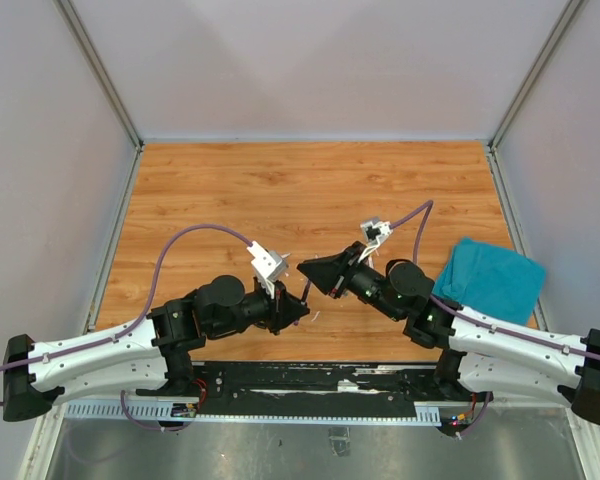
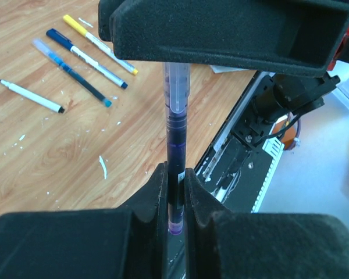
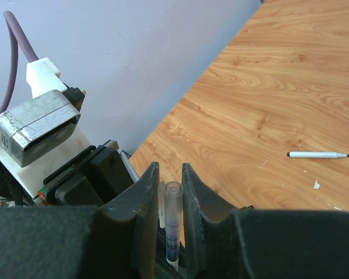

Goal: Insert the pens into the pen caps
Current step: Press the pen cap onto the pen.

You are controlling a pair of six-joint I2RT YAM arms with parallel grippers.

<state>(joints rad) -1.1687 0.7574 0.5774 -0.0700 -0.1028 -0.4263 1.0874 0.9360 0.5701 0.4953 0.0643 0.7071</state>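
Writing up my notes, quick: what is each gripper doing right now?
Left gripper: closed on the purple pen.
Right gripper: closed on the clear cap.

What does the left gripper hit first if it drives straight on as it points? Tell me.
Probably the right gripper, head-on just ahead. The purple pen clamped in the left gripper reaches the clear cap that the right gripper holds, but driving straight on would push the pen sideways, not into the cap. Depth is unclear.
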